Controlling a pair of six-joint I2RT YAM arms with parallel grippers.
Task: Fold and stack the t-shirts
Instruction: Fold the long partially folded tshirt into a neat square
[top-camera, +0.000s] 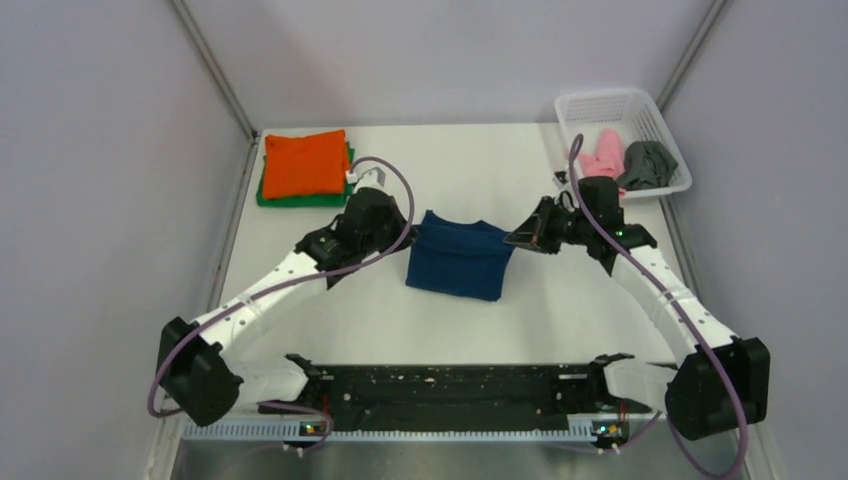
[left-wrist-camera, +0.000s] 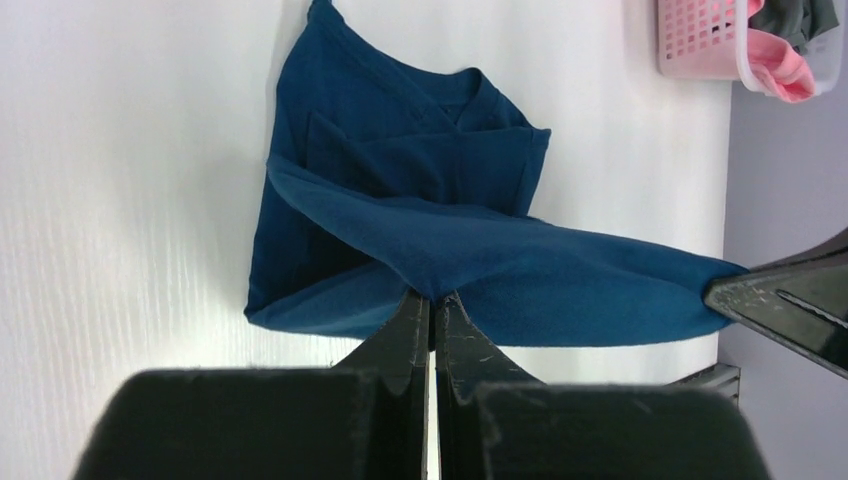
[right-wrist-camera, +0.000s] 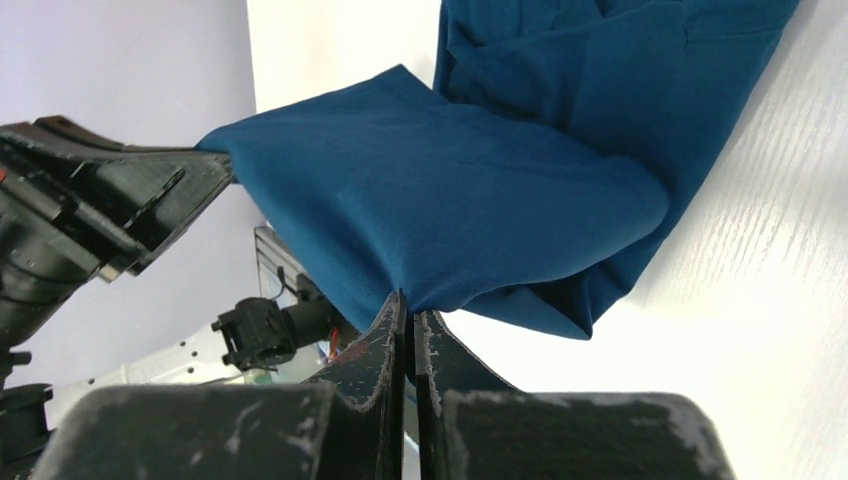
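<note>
The navy blue t-shirt (top-camera: 460, 258) lies partly folded at the table's middle, its far edge lifted. My left gripper (top-camera: 410, 232) is shut on its left corner, seen in the left wrist view (left-wrist-camera: 433, 296) pinching the cloth (left-wrist-camera: 470, 240). My right gripper (top-camera: 512, 238) is shut on its right corner, seen in the right wrist view (right-wrist-camera: 410, 302) under the cloth (right-wrist-camera: 480, 190). The print is hidden. A folded orange t-shirt (top-camera: 305, 162) lies on a folded green one (top-camera: 290, 198) at the back left. Pink (top-camera: 603, 153) and dark grey (top-camera: 648, 164) t-shirts sit in the basket.
The white mesh basket (top-camera: 600, 105) stands at the back right corner, also in the left wrist view (left-wrist-camera: 700, 40). The table (top-camera: 560, 320) is white, with grey walls around it. A black bar (top-camera: 450, 390) runs between the arm bases at the near edge.
</note>
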